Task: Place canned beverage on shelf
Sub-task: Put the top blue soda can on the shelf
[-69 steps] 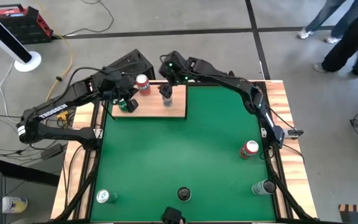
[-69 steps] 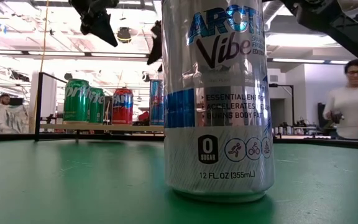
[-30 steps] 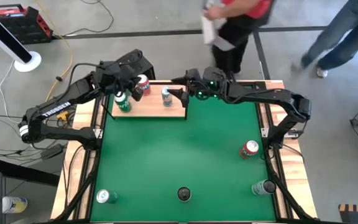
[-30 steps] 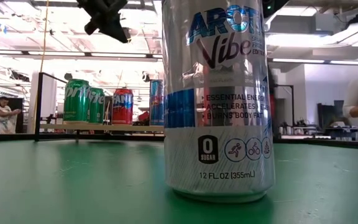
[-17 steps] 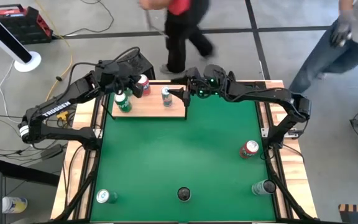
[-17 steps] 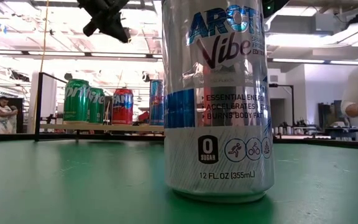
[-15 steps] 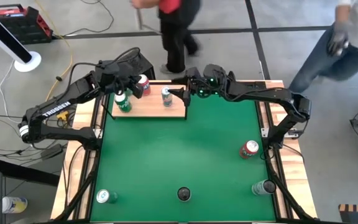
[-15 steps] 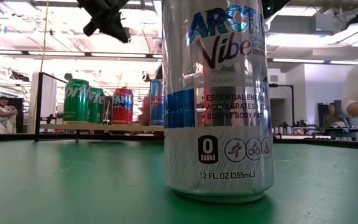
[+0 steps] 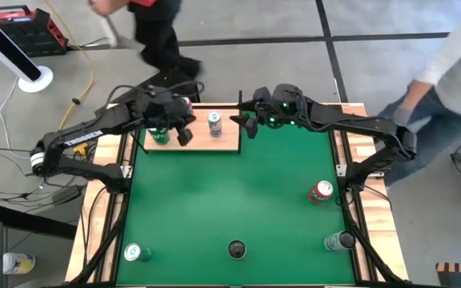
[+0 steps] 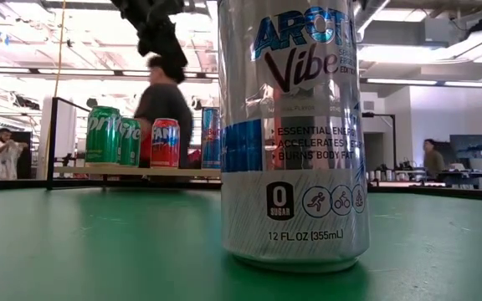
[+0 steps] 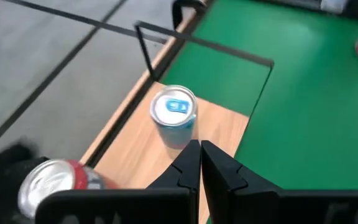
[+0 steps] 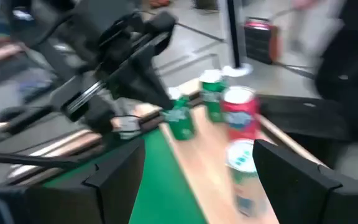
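Observation:
The shelf [image 9: 202, 142] is a pale wood panel at the mat's far left. A green can [image 9: 158, 134] and a blue-and-silver can [image 9: 214, 122] stand upright on it, and a red can [image 10: 165, 142] stands between them. My left gripper [image 9: 186, 138] hovers shut above the shelf, between the green and blue cans, clear of both; the left wrist view shows the blue can [image 11: 174, 115] just beyond its fingertips [image 11: 199, 163]. My right gripper [image 9: 245, 126] hangs open at the shelf's right end, empty, facing the cans [image 12: 244, 162].
Loose cans stand on the green mat: a red one [image 9: 320, 192] at the right, a silver one [image 9: 341, 240] near right, a green one [image 9: 138, 253] near left, a silver one [image 10: 291, 134] at the near edge. People walk beyond the far and right edges.
My left gripper, still shut, has moved a little to the right above the shelf. My right gripper, still open, has drawn back a little toward the right and risen. The cans have not moved. A person has walked left behind the table.

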Robot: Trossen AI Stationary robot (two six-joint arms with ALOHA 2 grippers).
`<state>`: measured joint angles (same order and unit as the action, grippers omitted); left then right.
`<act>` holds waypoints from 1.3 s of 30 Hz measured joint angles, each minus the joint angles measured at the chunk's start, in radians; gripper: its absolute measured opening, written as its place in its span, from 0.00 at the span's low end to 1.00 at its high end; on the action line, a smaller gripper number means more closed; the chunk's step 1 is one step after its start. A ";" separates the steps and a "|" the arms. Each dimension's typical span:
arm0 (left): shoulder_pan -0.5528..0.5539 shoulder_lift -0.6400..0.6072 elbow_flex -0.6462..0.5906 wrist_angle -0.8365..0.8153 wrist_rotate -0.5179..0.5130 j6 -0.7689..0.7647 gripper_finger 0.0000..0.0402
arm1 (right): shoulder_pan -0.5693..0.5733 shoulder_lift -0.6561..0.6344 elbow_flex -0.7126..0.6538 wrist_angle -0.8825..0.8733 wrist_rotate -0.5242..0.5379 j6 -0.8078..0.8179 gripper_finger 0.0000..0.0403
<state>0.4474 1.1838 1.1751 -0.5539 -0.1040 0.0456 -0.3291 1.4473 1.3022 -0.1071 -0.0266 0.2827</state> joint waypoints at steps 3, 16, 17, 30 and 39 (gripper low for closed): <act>-0.020 0.060 0.000 0.023 0.000 0.042 0.00 | 0.023 -0.033 0.000 -0.075 0.102 0.000 0.80; -0.028 0.281 0.000 0.251 0.076 0.141 0.00 | 0.022 -0.034 0.000 -0.194 0.162 0.077 0.80; -0.028 0.289 0.000 0.253 0.075 0.141 0.00 | 0.019 -0.033 0.000 -0.202 0.162 0.083 0.80; 0.025 0.356 0.000 0.317 0.071 0.141 0.00 | -0.030 -0.032 0.000 -0.209 0.159 0.085 0.80; 0.043 0.373 0.000 0.317 0.019 0.130 0.00 | -0.057 -0.032 0.000 -0.213 0.133 0.078 0.80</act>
<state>0.4908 1.5566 1.1751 -0.2367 -0.0853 0.1754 -0.3860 1.4155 1.3022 -0.3202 0.1067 0.3610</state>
